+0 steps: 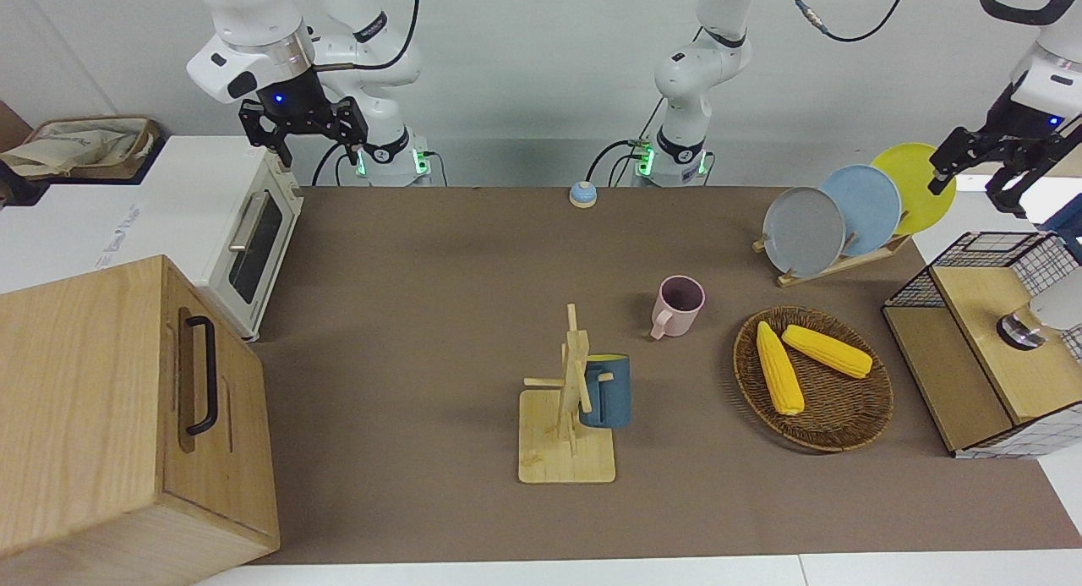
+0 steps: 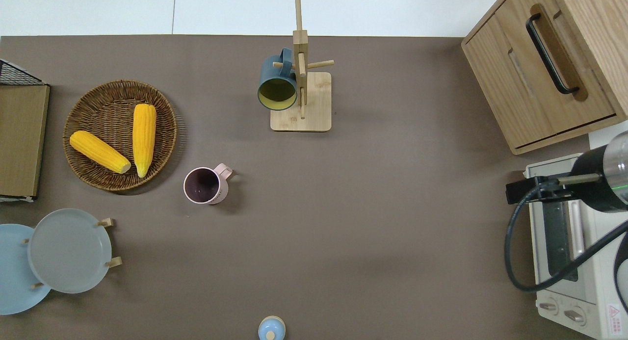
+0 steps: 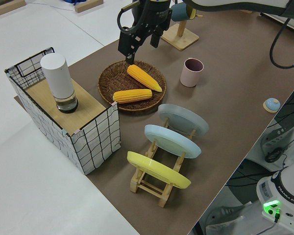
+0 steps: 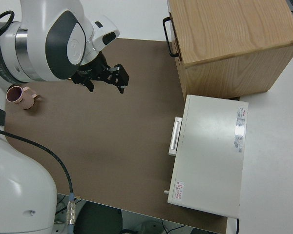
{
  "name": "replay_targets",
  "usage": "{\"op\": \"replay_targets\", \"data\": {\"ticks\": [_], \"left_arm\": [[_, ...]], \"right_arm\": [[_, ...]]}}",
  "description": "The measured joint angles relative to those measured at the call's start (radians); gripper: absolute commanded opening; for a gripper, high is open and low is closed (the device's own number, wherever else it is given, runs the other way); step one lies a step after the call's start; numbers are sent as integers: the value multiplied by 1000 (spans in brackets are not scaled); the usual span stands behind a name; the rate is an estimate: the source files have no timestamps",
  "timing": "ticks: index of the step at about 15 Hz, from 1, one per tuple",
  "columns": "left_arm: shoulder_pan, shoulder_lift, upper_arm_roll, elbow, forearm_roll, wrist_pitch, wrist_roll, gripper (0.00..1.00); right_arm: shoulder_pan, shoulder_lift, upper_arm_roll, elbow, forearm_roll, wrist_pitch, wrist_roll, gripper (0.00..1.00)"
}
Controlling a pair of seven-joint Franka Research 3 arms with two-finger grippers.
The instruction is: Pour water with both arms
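A matt brown mat [image 1: 439,315] covers the table, bearing a pale wooden mug stand [image 1: 568,417], a rough woven wicker basket [image 1: 837,417], smooth glazed-looking plates [image 1: 803,231] and a wood-grained cabinet [image 1: 110,417] beside a glossy white oven [image 1: 245,248].

From straight above I see the brown mat [image 2: 343,222] with a pink mug [image 2: 206,185] standing upright near its middle, handle toward the right arm's end. Beside it, toward the left arm's end, a wicker basket [image 2: 162,114] holds two corn cobs [image 2: 100,151]. Farther from the robots, a blue mug [image 2: 277,82] hangs on a wooden mug tree [image 2: 301,94]. Grey and blue plates [image 2: 68,250] lean in a rack. A wooden cabinet [image 2: 539,85] and white oven [image 2: 574,261] sit at the right arm's end.
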Motion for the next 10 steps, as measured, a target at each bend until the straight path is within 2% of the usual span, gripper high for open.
{"op": "replay_targets", "data": {"ticks": [4, 10], "left_arm": [[-102, -5, -12, 0, 12, -21, -83, 1000], [-194, -7, -45, 0, 15, -50, -191, 1000]], "right_arm": [[0, 0, 0, 0, 0, 0, 0, 992], [0, 0, 0, 0, 0, 0, 0, 992]]}}
